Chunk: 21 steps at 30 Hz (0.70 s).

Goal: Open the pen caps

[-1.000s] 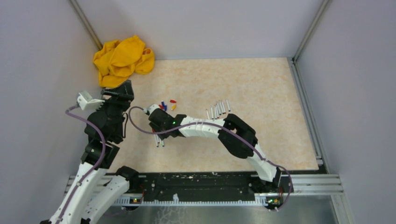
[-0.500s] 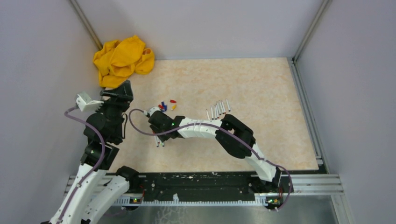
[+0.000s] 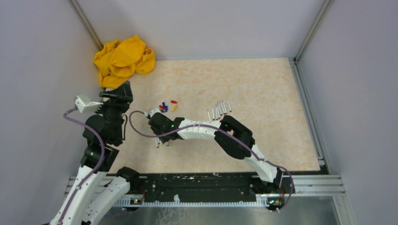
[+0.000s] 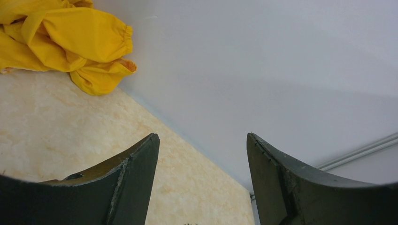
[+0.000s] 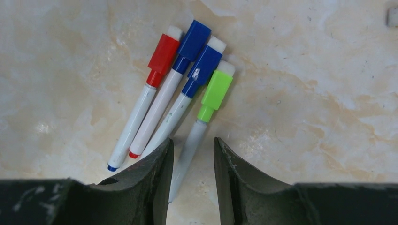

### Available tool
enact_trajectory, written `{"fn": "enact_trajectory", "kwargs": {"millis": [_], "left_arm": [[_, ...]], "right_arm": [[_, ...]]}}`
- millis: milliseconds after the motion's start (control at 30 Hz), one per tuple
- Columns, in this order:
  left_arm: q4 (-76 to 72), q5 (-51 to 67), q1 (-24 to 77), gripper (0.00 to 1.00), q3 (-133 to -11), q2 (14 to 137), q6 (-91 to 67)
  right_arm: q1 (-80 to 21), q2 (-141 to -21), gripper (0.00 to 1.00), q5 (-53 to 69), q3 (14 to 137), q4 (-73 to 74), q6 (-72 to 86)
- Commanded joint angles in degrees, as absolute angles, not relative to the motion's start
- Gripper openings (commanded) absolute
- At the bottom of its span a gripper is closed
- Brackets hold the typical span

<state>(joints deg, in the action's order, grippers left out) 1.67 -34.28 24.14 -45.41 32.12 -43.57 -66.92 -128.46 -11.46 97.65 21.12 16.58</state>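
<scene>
- Near table (image 5: 319,84) centre-left: four capped pens (image 5: 159,108) lie side by side, green cap (image 5: 217,89) on the end.
- Right tool (image 5: 192,140) part-open, straddling that pen's barrel (image 5: 196,133), not clamped.
- Left tool (image 4: 202,138) open, empty, well apart.
- Next, I'd say: clamp barrel, bring left tool over to pull cap.

Four caps were still pushed onto white markers (image 5: 155,112) lying side by side: a red cap (image 5: 163,58), two blue caps (image 5: 194,40) and a green cap (image 5: 214,91), all pointing toward one o'clock. Loose caps (image 3: 167,105) lay scattered toward twelve o'clock.
</scene>
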Motion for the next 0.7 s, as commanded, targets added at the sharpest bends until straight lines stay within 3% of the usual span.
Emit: {"fn": "enact_trajectory", "kwargs": {"millis": [0,167,400,667], "left_arm": [[0.44,-34.45,24.39,0.75,-45.24,31.74,-42.54],[0.42,-35.31,24.43,0.78,-45.69,31.8,-41.81],[0.53,-36.23,24.43,0.84,-46.26,34.22,-41.48],[0.39,-35.78,24.37,0.95,-47.99,41.79,-40.48]], "right_arm": [[-68.11,-130.92,0.37,-14.22,100.42,23.65,16.31],[-68.14,-130.38,0.32,-16.95,98.44,25.19,16.0],[-67.88,-127.04,0.0,-18.88,91.24,24.46,17.33],[-64.36,-116.47,0.0,-16.2,79.2,15.07,18.4]]}}
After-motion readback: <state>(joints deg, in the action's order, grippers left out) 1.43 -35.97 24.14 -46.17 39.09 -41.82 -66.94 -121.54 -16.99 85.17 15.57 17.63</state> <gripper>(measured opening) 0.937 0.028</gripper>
